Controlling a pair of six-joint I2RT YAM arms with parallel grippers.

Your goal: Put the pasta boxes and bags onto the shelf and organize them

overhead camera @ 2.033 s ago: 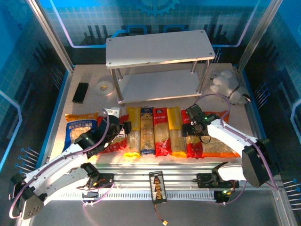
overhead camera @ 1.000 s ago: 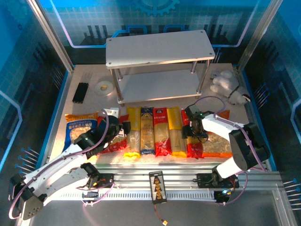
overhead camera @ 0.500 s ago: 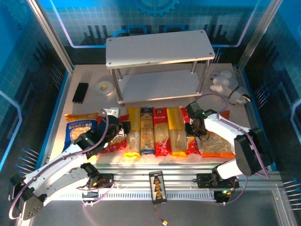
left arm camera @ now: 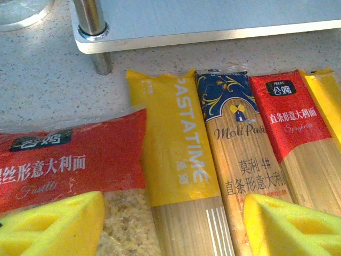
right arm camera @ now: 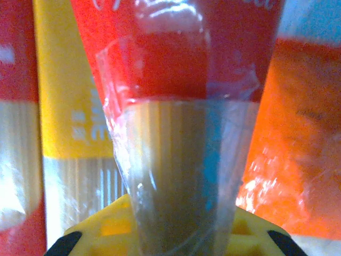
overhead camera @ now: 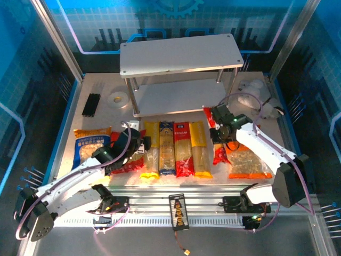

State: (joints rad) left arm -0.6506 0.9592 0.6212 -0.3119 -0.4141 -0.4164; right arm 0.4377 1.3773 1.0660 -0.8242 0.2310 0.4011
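The shelf (overhead camera: 181,56) stands at the back, both boards bare. My right gripper (overhead camera: 222,129) is shut on a red pasta box (overhead camera: 217,143), lifted off the row and tilted, its red top end toward the shelf's lower board. In the right wrist view the red pasta box (right arm camera: 176,80) runs up from between the fingers (right arm camera: 101,229). Yellow (overhead camera: 151,149), blue-and-yellow (overhead camera: 167,149), red (overhead camera: 183,149) and yellow (overhead camera: 200,149) pasta boxes lie side by side. My left gripper (left arm camera: 170,229) is open over the yellow pasta box (left arm camera: 176,160), beside the red bag (left arm camera: 69,160).
An orange bag (overhead camera: 245,160) lies right of the row and a blue-yellow bag (overhead camera: 90,146) at far left. A tape roll (overhead camera: 116,99), a black strip (overhead camera: 91,104) and white soft toys (overhead camera: 256,93) flank the shelf. A metal rail (overhead camera: 208,191) runs along the near edge.
My right gripper has taken hold of the rightmost red pasta box and raised it, swinging it toward the shelf. My left gripper has stayed almost still over the left yellow box.
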